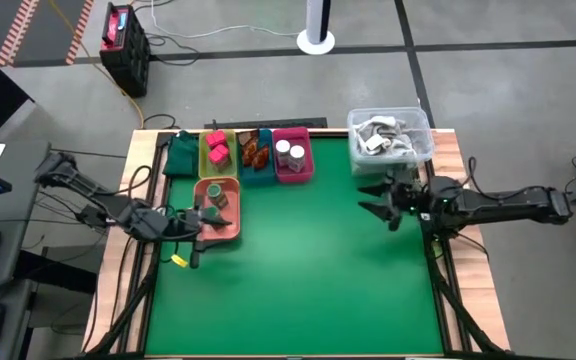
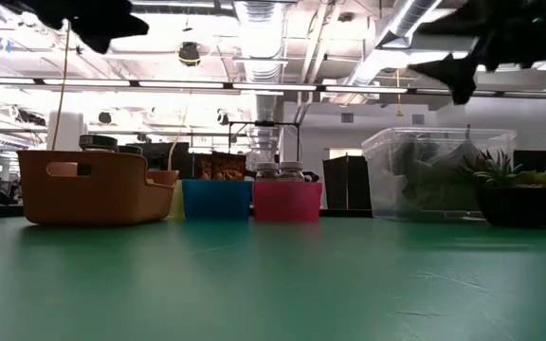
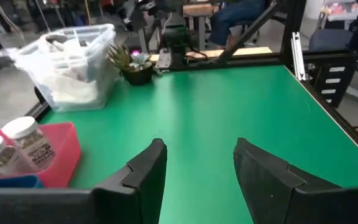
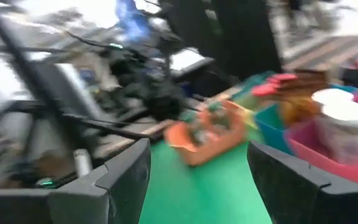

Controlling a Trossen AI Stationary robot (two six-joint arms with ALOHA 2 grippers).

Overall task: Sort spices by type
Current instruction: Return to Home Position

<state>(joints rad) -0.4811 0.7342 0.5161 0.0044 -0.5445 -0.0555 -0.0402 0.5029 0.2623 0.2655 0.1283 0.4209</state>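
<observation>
Sort appears complete: pink cubes [image 1: 217, 152], brown pkts [image 1: 256, 152], white-lid jars [image 1: 289, 153], green jars [image 1: 215, 195] each in own bin, upper centre-left of frame; left claw [image 3: 201, 144] & right claw [image 4: 199, 146] spread, empty.

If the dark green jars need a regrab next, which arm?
Left. The left gripper hangs at the orange plastic tray holding the dark green jars, jaws open, empty. The right gripper is far across, by the clear plastic tub.

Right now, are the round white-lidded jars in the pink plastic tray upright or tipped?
Upright. From above, both round white-lidded jars show lids up in the pink plastic tray; at table level they stand side by side.
</observation>
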